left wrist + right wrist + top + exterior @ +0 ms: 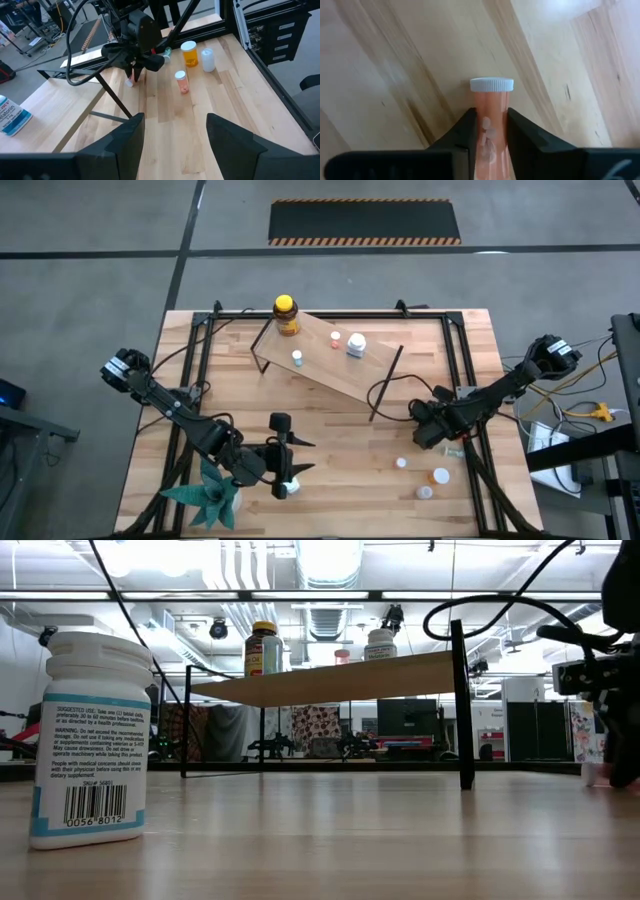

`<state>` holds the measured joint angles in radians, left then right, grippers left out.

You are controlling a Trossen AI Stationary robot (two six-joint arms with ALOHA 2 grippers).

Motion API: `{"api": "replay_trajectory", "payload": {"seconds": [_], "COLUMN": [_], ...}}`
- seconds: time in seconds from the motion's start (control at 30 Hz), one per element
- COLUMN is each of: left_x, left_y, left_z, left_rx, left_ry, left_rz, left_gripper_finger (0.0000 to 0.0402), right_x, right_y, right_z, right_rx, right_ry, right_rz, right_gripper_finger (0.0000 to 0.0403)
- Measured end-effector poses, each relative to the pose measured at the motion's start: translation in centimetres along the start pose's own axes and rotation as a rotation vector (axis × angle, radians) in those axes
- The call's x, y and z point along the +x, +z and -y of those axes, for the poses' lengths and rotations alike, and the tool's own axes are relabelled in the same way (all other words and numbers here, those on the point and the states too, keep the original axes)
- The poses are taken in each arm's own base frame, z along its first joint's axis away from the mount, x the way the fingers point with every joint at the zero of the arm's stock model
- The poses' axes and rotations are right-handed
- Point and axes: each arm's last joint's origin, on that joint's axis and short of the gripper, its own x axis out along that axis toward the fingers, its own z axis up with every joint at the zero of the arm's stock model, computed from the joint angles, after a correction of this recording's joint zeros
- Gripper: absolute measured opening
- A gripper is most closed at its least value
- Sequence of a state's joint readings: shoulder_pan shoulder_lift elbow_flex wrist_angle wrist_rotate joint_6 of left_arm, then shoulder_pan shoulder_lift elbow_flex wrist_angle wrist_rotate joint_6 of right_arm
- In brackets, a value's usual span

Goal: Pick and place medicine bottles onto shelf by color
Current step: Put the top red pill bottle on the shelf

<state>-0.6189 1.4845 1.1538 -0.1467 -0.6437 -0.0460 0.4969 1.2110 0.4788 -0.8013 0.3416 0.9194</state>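
While the right gripper (pixel 489 131) pinches a pink, white-capped vial (pixel 491 120) at the table's right side, the job looks less than half done. Four bottles sit on the shelf (pixel 330 365): the amber yellow-capped one (pixel 286 314), a blue one (pixel 297 357), a pink one (pixel 335 340) and a white one (pixel 356 344). Four more (pixel 426 477) lie on the table near its right edge. The left gripper (pixel 175 137) hangs open at the front by the paper plant (pixel 210 495). Bare board remains at the shelf's near end; cables (pixel 395 385) drape close by.
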Motion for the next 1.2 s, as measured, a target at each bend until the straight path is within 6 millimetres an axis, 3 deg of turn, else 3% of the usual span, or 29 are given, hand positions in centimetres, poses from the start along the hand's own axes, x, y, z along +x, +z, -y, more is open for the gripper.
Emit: {"api": "replay_trajectory", "payload": {"seconds": [0.3, 0.67, 0.77, 0.97, 1.1, 1.2], "left_x": [-0.2, -0.2, -0.2, 0.1, 1.1, 1.7], "left_y": [0.1, 0.4, 0.7, 1.4, 0.8, 0.1], "left_z": [0.3, 0.3, 0.3, 0.4, 1.1, 1.4], "left_rx": [-0.005, -0.024, -0.012, -0.056, -0.077, -0.118], "left_ry": [-0.010, -0.011, -0.011, -0.008, -0.004, 0.000], "left_rz": [0.012, 0.039, 0.061, 0.152, 0.236, 0.302], "left_gripper_finger": [0.0196, 0.0196, 0.0196, 0.0196, 0.0196, 0.0196], "right_x": [-1.4, -7.9, -10.1, -13.4, -13.2, -12.0], "right_y": [0.9, 2.0, 2.2, 3.3, 3.9, 4.4], "right_z": [-0.6, -1.7, -2.3, -5.0, -6.3, -7.1], "right_rx": [-0.021, -0.127, -0.155, -0.269, -0.271, -0.195], "right_ry": [0.051, 0.305, 0.402, 0.622, 0.627, 0.582], "right_rz": [0.003, 0.183, 0.391, 1.035, 1.463, 1.687], "right_gripper_finger": [0.0054, 0.0054, 0.0054, 0.0054, 0.0054, 0.0054]}}
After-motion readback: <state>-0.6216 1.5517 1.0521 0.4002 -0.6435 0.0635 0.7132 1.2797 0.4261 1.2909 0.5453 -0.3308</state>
